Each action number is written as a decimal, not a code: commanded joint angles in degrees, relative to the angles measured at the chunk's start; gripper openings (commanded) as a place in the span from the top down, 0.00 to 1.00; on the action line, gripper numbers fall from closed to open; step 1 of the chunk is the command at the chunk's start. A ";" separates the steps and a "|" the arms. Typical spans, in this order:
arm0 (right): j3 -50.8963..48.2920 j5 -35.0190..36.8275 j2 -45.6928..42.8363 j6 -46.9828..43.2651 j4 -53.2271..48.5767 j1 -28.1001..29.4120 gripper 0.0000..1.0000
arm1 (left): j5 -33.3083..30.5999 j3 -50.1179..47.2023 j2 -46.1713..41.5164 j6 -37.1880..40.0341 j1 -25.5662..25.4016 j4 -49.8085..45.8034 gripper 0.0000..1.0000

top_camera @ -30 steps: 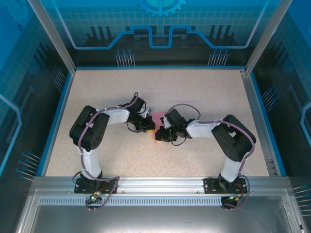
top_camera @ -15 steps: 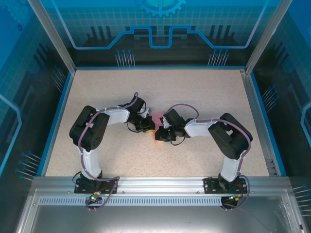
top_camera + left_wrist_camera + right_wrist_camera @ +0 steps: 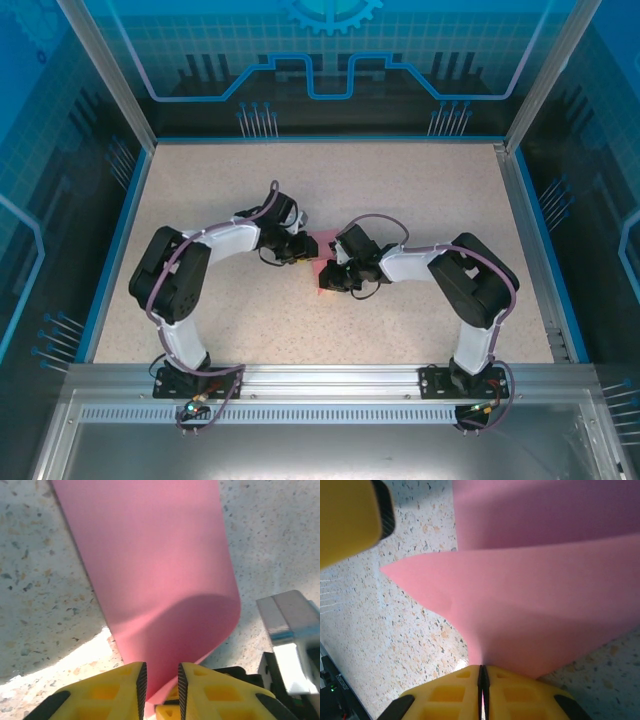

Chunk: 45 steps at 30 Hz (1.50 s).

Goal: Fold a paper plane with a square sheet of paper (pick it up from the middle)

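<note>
The square sheet of paper [image 3: 325,243] is pink and bent into a fold, lifted between both grippers at the table's middle. In the left wrist view the paper [image 3: 155,570] curves up from the tabletop and lies below my left gripper [image 3: 161,680], whose yellow jaws stand slightly apart and are not pinching it. In the right wrist view my right gripper [image 3: 483,672] is shut on the paper [image 3: 545,605] at its near edge, and two layers fan out beyond the jaws. From above, the left gripper [image 3: 306,255] and right gripper [image 3: 328,278] almost touch.
The speckled beige table [image 3: 400,190] has a blue rim, with glass walls around it. A yellow finger [image 3: 350,515] of the left gripper shows at the top left of the right wrist view. Part of the right arm's wrist [image 3: 290,630] sits close beside the left jaws.
My left gripper's jaws have parted and are clear of the paper. The left arm's elbow has swung out to the left. The right gripper keeps its grip in nearly the same spot.
</note>
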 commanded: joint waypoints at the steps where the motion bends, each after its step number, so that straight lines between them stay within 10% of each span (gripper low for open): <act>1: 0.37 1.48 2.07 0.36 -3.87 -0.44 0.88 | 3.39 -2.47 -1.59 -1.02 0.15 2.45 0.79; 16: 1.06 2.14 2.55 1.11 -5.93 -0.42 0.89 | 3.41 -8.59 -8.94 -2.57 0.06 9.33 0.84; 45: 0.81 -0.21 -0.45 2.10 -1.07 -0.93 0.89 | 2.29 -5.31 3.28 -3.30 -0.91 8.52 0.90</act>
